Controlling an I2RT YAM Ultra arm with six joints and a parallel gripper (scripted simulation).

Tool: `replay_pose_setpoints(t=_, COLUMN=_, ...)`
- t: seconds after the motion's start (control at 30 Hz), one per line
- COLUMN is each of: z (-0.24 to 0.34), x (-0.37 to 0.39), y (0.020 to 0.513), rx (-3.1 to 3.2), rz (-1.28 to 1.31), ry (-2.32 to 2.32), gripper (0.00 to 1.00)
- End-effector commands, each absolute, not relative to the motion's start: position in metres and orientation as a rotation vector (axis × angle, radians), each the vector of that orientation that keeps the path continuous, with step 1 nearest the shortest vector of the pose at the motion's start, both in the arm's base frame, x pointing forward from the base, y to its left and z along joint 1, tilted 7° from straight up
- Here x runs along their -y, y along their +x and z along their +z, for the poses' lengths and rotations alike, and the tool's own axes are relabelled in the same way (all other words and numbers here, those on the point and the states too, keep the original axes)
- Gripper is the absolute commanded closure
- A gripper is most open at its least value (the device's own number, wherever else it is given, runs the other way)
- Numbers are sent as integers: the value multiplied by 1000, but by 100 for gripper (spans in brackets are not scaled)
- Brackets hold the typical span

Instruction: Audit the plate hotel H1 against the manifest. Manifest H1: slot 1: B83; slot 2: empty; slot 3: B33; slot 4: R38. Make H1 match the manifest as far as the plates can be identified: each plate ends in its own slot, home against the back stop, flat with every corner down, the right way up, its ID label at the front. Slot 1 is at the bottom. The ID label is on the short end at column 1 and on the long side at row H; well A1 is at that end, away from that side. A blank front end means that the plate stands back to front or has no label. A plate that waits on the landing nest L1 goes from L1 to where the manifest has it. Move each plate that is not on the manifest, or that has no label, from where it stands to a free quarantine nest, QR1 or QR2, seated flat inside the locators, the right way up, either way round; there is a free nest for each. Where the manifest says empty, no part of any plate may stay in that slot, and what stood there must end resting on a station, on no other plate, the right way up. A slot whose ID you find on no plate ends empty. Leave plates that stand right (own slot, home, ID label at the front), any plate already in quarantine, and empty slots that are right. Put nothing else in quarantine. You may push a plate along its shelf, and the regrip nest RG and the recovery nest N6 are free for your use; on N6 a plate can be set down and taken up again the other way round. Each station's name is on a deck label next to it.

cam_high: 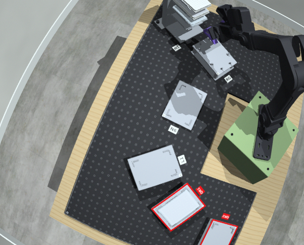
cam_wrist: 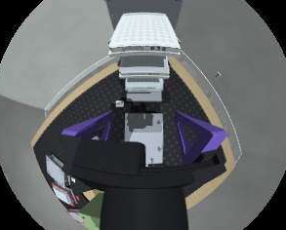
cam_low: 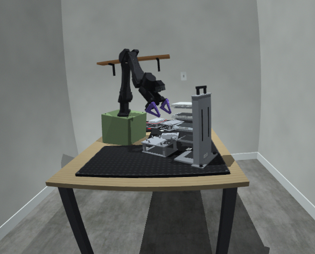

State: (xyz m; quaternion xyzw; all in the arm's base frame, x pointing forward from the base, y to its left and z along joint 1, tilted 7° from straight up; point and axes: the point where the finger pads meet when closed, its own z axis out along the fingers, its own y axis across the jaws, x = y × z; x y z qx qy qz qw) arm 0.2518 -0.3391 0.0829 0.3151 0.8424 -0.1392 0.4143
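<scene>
A black perforated mat [cam_high: 115, 147] dotted with pale rings is covering the light striped wooden table [cam_high: 75, 147]; at 3 o'clock a matte green block [cam_high: 236, 150] is carrying the black jointed arm [cam_high: 278, 52], whose purple triangular fingers [cam_low: 153, 110] are showing; red-bordered nests [cam_high: 157, 207] are sitting at 6 o'clock

The plate hotel [cam_low: 201, 128] stands upright on the black mat [cam_low: 119, 163] covering the counter [cam_low: 141, 184]. Just beside its shelves, the end effector [cam_low: 159, 108] hangs spread wide, empty, above a low nest [cam_low: 159, 144]. The green pedestal [cam_low: 123, 127] sits to one side of that nest.
</scene>
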Motion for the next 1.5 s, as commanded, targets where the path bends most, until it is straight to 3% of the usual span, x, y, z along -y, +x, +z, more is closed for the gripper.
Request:
replay_pose_setpoints(t=0.0, z=92, x=348, y=263, rx=-2100, rz=-361, ry=780, gripper=0)
replay_pose_setpoints(t=1.47, z=92, x=349, y=261, rx=-2099, rz=-364, ry=781, gripper=0)
